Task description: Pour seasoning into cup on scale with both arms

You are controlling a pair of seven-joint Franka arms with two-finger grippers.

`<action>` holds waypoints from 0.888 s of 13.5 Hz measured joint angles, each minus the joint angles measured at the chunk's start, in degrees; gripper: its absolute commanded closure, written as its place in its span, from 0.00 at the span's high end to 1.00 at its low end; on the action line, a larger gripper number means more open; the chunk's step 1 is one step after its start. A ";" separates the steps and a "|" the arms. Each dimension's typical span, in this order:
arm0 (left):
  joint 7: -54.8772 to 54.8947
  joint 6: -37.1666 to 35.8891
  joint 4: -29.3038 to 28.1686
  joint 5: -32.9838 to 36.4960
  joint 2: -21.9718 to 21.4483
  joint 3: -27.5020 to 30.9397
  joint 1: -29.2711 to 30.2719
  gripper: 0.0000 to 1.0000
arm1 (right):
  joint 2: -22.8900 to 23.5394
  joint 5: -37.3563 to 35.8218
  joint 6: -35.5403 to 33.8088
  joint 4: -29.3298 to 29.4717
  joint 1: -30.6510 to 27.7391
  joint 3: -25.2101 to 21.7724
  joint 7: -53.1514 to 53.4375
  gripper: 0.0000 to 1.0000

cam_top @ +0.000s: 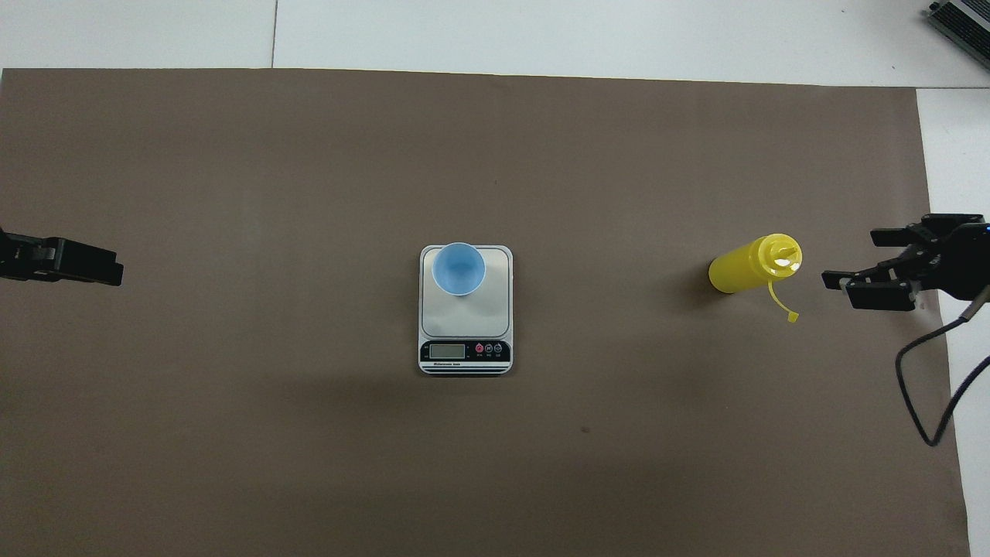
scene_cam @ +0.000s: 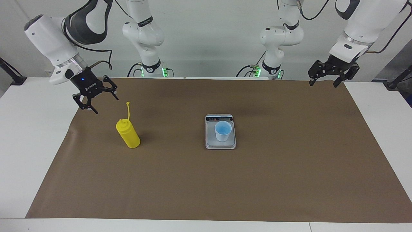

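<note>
The yellow seasoning bottle point(scene_cam: 128, 137) stands upright on the brown mat toward the right arm's end, its cap strap sticking up; it also shows in the overhead view point(cam_top: 742, 267). The light-blue cup point(scene_cam: 223, 130) stands on the silver-grey scale point(scene_cam: 210, 141) at the mat's middle, and both show from above: cup point(cam_top: 459, 268), scale point(cam_top: 495, 309). My right gripper point(scene_cam: 104, 104) is open and raised beside the bottle, apart from it, over the mat's edge point(cam_top: 855, 259). My left gripper point(scene_cam: 323, 84) is open and empty, raised over the mat's other end point(cam_top: 108, 272).
The brown mat point(scene_cam: 289, 167) covers most of the white table point(scene_cam: 32, 135). A black cable point(cam_top: 928, 387) hangs from the right gripper's wrist. The scale's display strip faces the robots.
</note>
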 measured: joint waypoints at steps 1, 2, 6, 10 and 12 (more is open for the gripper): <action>0.00 0.00 0.00 0.00 0.00 0.00 0.00 1.00 | 0.01 -0.92 -0.61 0.60 1.27 0.04 6.04 1.00; 0.00 0.00 0.00 0.00 0.00 0.00 0.00 1.00 | 0.04 -2.25 -1.15 1.26 2.52 0.07 11.79 1.00; 0.00 0.00 0.00 0.00 0.00 0.00 0.00 1.00 | 0.39 -10.38 -3.32 4.78 7.43 0.19 29.25 1.00; 0.00 0.00 0.00 0.00 0.00 0.00 0.00 1.00 | 1.63 -15.63 -8.42 10.69 12.40 0.26 40.51 1.00; 0.00 0.00 0.00 0.00 0.00 0.00 0.00 1.00 | 2.04 -18.88 -9.20 12.61 14.76 0.33 42.99 1.00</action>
